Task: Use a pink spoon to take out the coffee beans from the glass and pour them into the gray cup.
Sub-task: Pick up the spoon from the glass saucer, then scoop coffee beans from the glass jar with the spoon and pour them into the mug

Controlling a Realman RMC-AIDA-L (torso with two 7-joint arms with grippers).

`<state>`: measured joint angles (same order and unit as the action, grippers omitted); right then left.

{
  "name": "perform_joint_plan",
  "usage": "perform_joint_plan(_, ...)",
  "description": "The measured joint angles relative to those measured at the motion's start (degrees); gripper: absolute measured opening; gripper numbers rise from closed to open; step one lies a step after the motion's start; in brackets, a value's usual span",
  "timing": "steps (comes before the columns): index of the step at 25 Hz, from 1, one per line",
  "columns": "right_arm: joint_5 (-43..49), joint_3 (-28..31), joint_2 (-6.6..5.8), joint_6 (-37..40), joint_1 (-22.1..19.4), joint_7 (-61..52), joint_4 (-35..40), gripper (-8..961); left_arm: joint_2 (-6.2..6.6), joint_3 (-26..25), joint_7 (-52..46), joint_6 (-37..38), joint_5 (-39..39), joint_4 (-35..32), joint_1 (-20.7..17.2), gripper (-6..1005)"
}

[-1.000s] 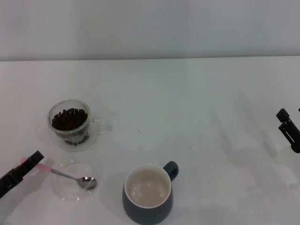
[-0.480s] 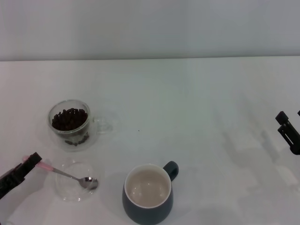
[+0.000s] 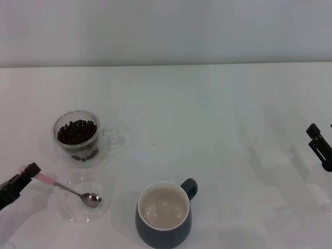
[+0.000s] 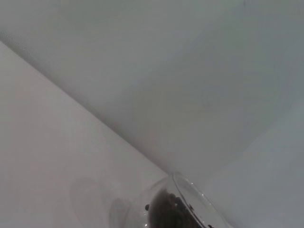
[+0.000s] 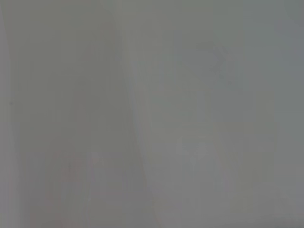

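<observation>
The pink spoon [image 3: 70,190] lies slanted, its silver bowl resting in a flat clear saucer [image 3: 78,215] at the front left. My left gripper [image 3: 29,171] is at the far left edge, shut on the spoon's pink handle end. The glass [image 3: 62,145] stands behind the saucer, filled with coffee beans [image 3: 77,130]. The glass's rim [image 4: 191,196] and the beans [image 4: 166,214] also show in the left wrist view. The gray cup [image 3: 162,233] stands at the front centre, empty, with its handle pointing back right. My right gripper [image 3: 317,140] hangs at the far right edge, away from everything.
The white table [image 3: 207,114] runs back to a pale wall. A wide bare stretch lies between the gray cup and my right gripper. The right wrist view shows only plain grey surface.
My left gripper has drawn back to the left and higher in the head view, dragging the spoon a little left with it. The right gripper has hardly moved.
</observation>
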<state>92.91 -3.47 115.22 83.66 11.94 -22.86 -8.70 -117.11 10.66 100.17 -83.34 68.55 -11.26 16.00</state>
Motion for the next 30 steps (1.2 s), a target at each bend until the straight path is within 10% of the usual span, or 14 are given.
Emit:
perform_joint_plan(18, -0.01, 0.38, -0.09, 0.01, -0.24, 0.01, 0.00, 693, 2.03, -0.17, -4.39, -12.68, 0.82, -3.35, 0.16, 137)
perform_joint_plan(26, -0.10, 0.39, -0.09, 0.01, -0.11, 0.02, 0.12, 693, 7.74, -0.29, -8.63, -19.33, 6.88, -8.86, 0.46, 136)
perform_joint_plan(30, -0.07, 0.40, -0.10, -0.27, 0.23, -0.01, 0.00, 693, 8.62, -0.25, -6.38, -14.51, 10.57, -11.15, 2.34, 136)
